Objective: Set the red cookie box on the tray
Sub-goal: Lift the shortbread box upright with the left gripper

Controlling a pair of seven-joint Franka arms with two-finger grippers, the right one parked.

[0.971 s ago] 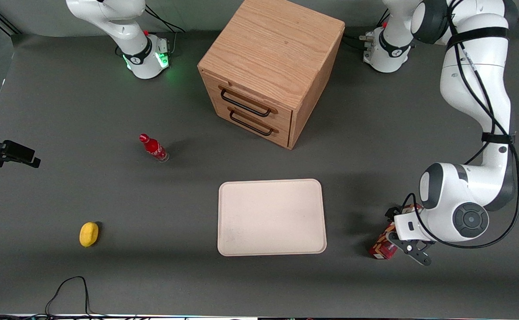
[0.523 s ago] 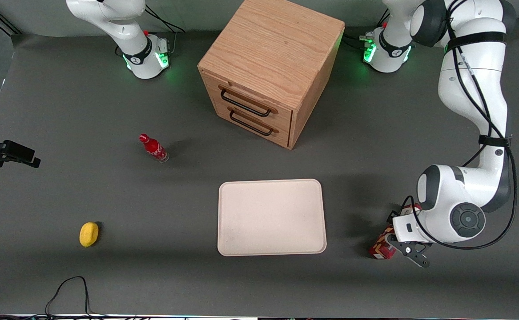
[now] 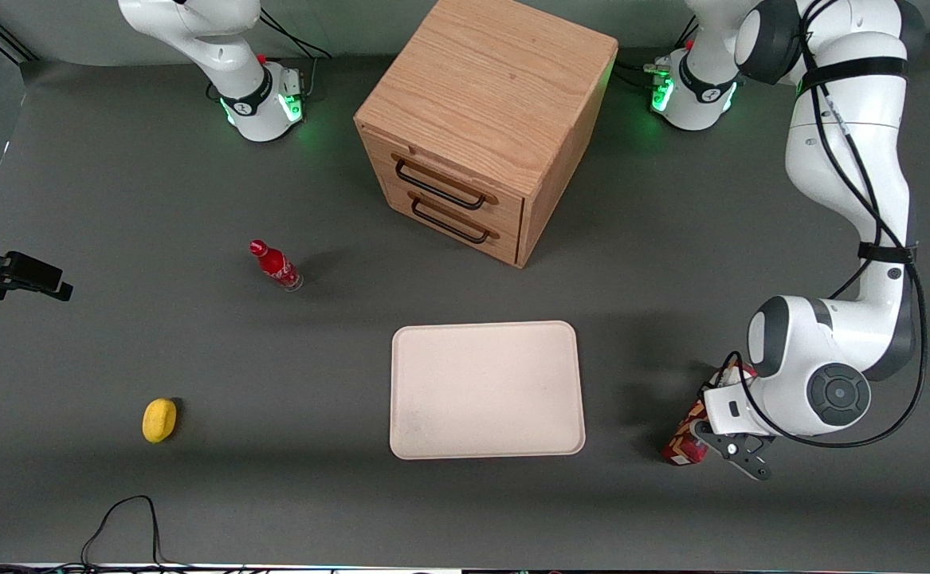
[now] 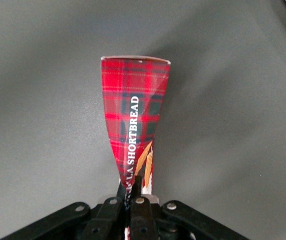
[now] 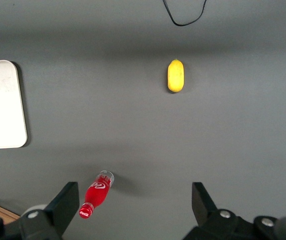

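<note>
The red cookie box (image 3: 681,443) is a red tartan carton with white "SHORTBREAD" lettering (image 4: 134,112). It sits tilted beside the tray (image 3: 487,389), toward the working arm's end of the table, and does not touch the tray. My left gripper (image 3: 721,434) is shut on the box's near end (image 4: 135,184), with both black fingers pinching the carton between them. The wrist hides the box's upper part in the front view. I cannot tell whether the box's low end touches the table. The cream tray lies flat with nothing on it.
A wooden drawer cabinet (image 3: 484,127) stands farther from the front camera than the tray. A small red bottle (image 3: 275,265) and a yellow lemon-like object (image 3: 159,419) lie toward the parked arm's end. A black cable (image 3: 126,518) loops at the table's front edge.
The working arm's wrist has moved down slightly and its gripper has closed on the box. A green light has come on at that arm's base.
</note>
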